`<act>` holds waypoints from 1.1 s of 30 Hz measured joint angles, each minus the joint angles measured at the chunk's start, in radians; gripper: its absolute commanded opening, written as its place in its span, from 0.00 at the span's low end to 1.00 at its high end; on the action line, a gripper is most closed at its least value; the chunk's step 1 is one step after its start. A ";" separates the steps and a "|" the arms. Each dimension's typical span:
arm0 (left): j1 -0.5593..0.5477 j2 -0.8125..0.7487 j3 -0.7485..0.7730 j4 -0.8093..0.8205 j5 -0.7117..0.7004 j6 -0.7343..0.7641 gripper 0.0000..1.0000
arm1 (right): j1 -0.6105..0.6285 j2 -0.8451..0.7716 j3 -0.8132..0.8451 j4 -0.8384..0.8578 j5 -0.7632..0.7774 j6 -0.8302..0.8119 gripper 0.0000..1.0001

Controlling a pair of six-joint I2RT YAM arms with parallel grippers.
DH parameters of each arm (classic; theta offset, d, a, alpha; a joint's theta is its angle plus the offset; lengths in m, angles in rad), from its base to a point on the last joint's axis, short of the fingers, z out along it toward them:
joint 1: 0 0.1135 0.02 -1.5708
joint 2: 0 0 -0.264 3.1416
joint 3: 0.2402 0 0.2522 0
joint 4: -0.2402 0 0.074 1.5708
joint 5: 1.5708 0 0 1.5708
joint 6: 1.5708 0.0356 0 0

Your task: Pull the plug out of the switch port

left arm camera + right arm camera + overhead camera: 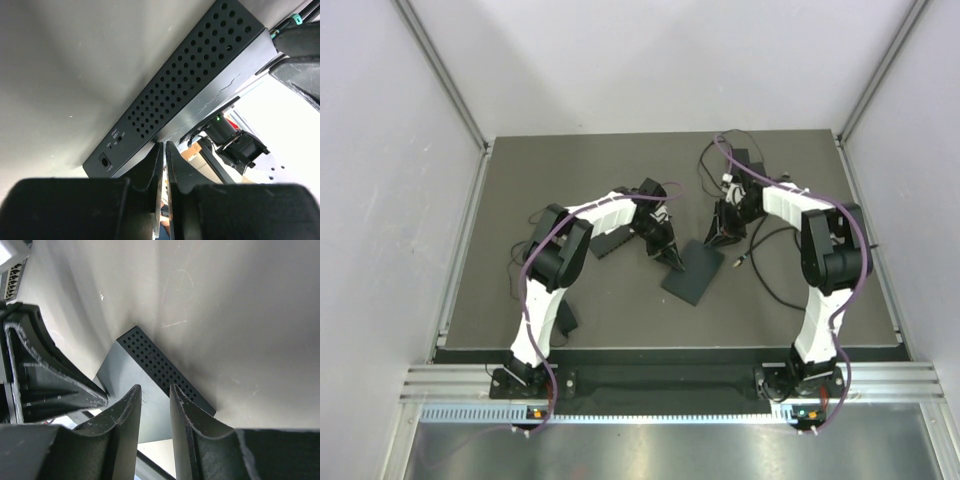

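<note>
The black switch (pixel 692 272) lies flat at the middle of the mat. Its perforated side shows in the left wrist view (pixel 185 95) and the right wrist view (pixel 160 367). My left gripper (pixel 667 252) is shut, with its tips (pixel 164 145) at the switch's near left edge. My right gripper (pixel 723 236) stands over the switch's far right corner, its jaws a little apart with part of the switch showing between them (pixel 155 390). A loose black cable end (pixel 738 262) lies on the mat just right of the switch. The switch's port face is hidden, and I see no plug in it.
Black cables (pixel 772 285) loop over the right side of the mat, and more (pixel 720 160) at the back. A second flat black box (pixel 612 241) lies under my left arm. A small black piece (pixel 567 318) lies near the left arm's base. Grey walls enclose the mat.
</note>
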 measured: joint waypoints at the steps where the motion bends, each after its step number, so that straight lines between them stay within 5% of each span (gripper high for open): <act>1: 0.004 0.005 0.006 -0.006 0.006 0.003 0.12 | 0.000 -0.008 -0.006 0.003 0.003 0.000 0.29; 26: 0.007 0.183 0.284 -0.116 0.087 0.060 0.15 | 0.017 -0.321 -0.341 0.003 -0.045 0.024 0.30; 33: 0.037 0.141 0.308 -0.124 -0.039 0.099 0.30 | 0.132 -0.344 -0.472 0.048 -0.039 0.044 0.30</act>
